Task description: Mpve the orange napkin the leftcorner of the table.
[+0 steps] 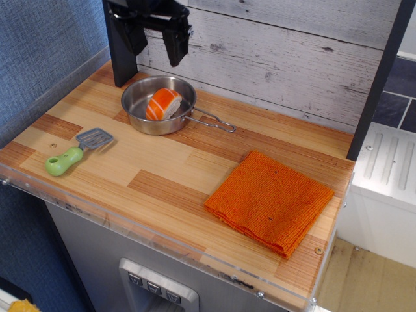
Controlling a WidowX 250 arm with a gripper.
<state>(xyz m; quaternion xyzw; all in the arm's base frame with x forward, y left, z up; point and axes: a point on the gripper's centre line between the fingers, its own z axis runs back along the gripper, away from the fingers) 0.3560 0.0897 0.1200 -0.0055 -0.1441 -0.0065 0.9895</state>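
Observation:
The orange napkin point(269, 201) lies flat and folded at the front right of the striped wood table point(162, 162), near the clear plastic edge. My black gripper point(157, 45) hangs at the back left, above the steel pan point(158, 104), far from the napkin. Its two fingers point down with a gap between them and hold nothing.
The steel pan holds a small orange-and-white striped rounded object point(162, 104), and its wire handle point(211, 121) points right. A spatula with a green handle point(70, 155) lies at the left front. A grey plank wall point(279, 58) stands behind, and a black post point(380, 75) at the right.

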